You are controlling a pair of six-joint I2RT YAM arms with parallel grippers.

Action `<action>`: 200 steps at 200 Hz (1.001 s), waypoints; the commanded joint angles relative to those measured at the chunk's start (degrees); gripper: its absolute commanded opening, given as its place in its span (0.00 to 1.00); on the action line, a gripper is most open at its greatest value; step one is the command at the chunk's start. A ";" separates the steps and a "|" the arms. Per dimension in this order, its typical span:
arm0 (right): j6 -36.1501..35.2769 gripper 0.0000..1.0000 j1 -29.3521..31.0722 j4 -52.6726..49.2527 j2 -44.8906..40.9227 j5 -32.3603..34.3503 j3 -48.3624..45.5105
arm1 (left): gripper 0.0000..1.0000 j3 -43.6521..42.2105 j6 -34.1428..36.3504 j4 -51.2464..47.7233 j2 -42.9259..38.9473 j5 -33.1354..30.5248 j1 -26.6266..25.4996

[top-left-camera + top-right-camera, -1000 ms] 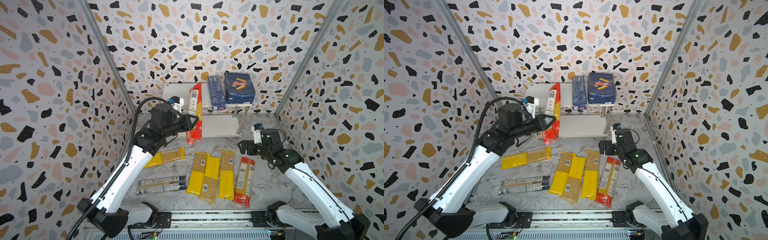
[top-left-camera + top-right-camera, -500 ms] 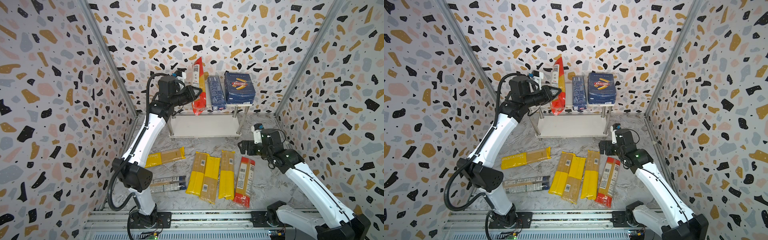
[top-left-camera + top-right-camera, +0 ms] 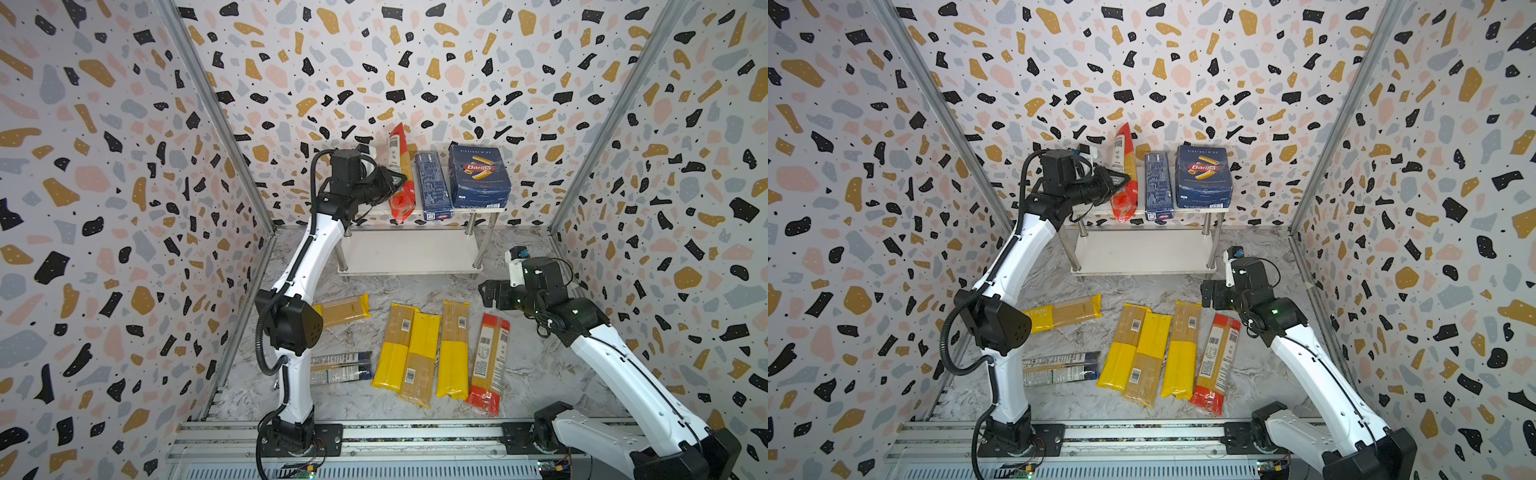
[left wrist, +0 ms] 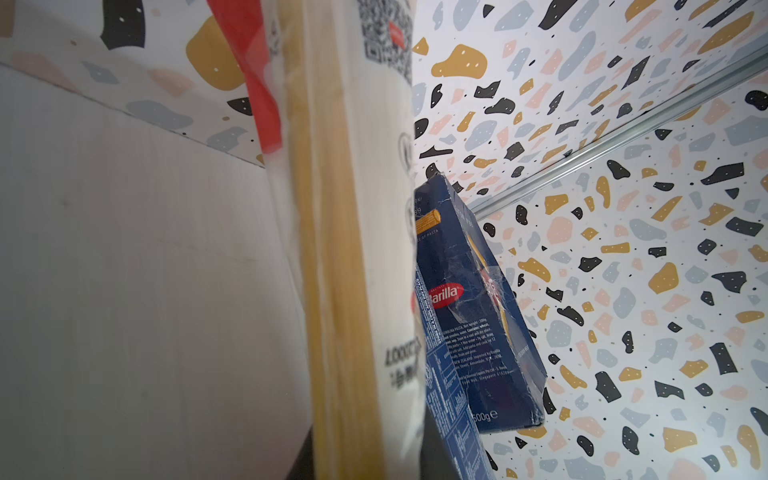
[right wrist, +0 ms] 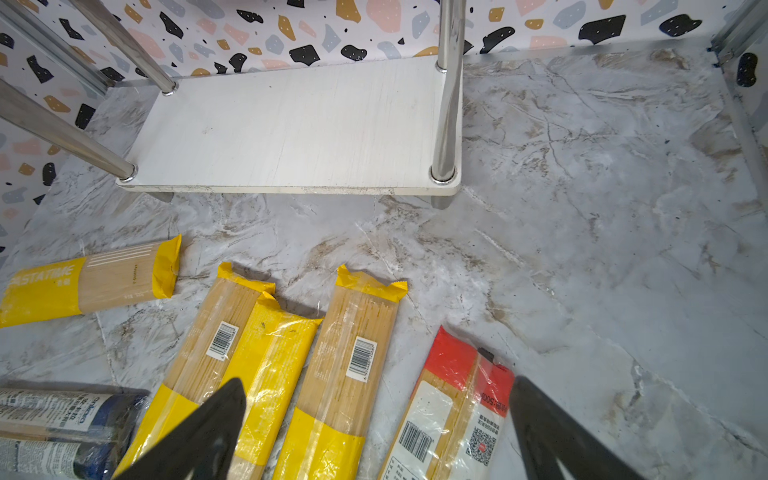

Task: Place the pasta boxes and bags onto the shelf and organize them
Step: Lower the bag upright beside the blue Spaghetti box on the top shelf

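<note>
Left gripper (image 3: pixel 398 183) is clamped on a red-ended spaghetti bag (image 3: pixel 397 145) at the shelf's (image 3: pixel 411 253) top board, just left of the narrow Barilla box (image 3: pixel 432 187). The bag's long axis runs near-to-far with the far end raised, so it likely needs lowering flat. Right gripper (image 3: pixel 486 293) hangs open and empty.

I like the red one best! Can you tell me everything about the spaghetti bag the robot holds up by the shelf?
The bag is long, slim, clear plastic with red ends, pale spaghetti inside and a white label with a square code. It points front to back over the shelf top, beside the narrow blue box. The left gripper is shut on its middle.
</note>
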 commanded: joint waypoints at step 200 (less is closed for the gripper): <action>-0.22 0.99 -0.46 1.88 -2.35 -1.41 0.53 | 0.49 -5.48 -4.31 12.57 -9.77 2.44 0.35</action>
